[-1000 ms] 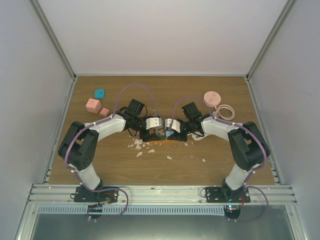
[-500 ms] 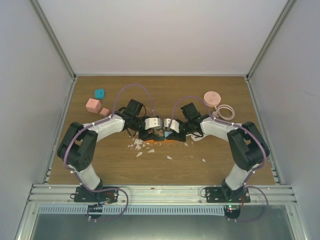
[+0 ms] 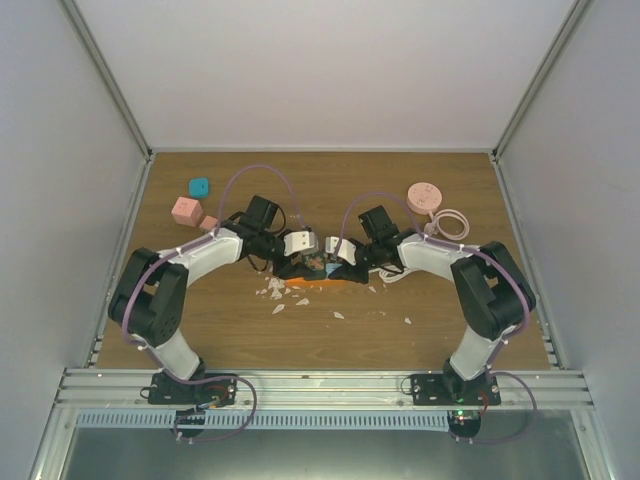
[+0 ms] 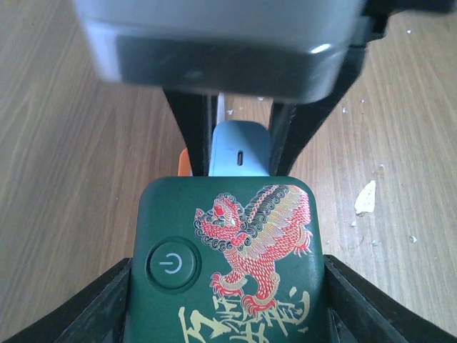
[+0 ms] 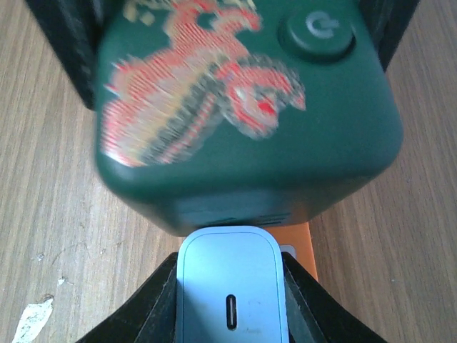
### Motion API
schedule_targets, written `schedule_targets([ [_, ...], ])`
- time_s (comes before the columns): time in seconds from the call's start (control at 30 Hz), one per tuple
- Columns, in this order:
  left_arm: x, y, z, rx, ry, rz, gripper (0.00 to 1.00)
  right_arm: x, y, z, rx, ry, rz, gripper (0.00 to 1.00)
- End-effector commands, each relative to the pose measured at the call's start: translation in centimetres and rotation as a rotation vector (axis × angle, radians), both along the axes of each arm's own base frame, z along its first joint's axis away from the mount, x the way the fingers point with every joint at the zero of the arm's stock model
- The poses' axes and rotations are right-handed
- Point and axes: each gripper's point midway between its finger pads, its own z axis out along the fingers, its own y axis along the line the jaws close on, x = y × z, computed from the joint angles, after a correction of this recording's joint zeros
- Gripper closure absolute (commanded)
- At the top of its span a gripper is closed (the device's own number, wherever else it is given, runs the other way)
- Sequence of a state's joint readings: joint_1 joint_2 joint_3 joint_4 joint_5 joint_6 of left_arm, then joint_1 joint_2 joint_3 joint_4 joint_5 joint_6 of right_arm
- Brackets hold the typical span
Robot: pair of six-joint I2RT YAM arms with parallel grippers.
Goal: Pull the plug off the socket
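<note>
My right gripper (image 5: 230, 307) pinches the blue plug (image 5: 230, 275). My left gripper (image 4: 227, 300) clamps the green socket (image 4: 228, 236) by its sides. Both sit mid-way across the table (image 3: 450, 320), the plug apart from the socket. Step in hand: both grips secured. Next, I judge: let go of the plug while the left keeps its hold.

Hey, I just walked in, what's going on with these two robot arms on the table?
The two arms meet in the middle of the table over a dark green socket block with a red lion print. The left tool is clamped on the block's sides. The right tool is closed on the light blue plug beside it. The plug is separate from the block, which is held higher.
</note>
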State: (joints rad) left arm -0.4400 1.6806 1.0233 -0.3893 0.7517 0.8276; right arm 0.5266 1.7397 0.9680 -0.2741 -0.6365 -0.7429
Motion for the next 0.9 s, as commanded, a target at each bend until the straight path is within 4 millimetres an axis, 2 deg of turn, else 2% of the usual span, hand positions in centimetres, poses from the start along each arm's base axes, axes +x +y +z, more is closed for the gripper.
schedule_targets([
  [0.0,-1.1,-1.2,4.2,-0.136,-0.151,-0.091,0.72,0.1,-0.3,-2.3,-0.072,0.043,-0.039,0.93],
  [0.1,-1.4,-0.9,3.9,-0.117,-0.195,-0.098,0.73,0.5,-0.3,-2.5,-0.079,0.042,-0.049,0.94],
  [0.27,-1.6,-0.6,3.6,-0.102,-0.160,-0.096,0.74,0.5,-0.3,-2.4,-0.078,0.036,-0.044,0.93],
  [0.5,-0.7,0.9,4.9,-0.115,-0.108,-0.034,0.74,0.3,-0.1,-1.7,-0.062,0.029,-0.031,0.87],
  [0.73,0.4,3.7,6.2,-0.113,-0.049,0.040,0.74,0.4,0.0,-1.4,-0.052,0.027,-0.033,0.80],
  [0.87,1.9,6.4,6.9,-0.105,-0.016,0.118,0.74,0.3,0.1,-1.2,-0.046,0.027,-0.031,0.73],
])
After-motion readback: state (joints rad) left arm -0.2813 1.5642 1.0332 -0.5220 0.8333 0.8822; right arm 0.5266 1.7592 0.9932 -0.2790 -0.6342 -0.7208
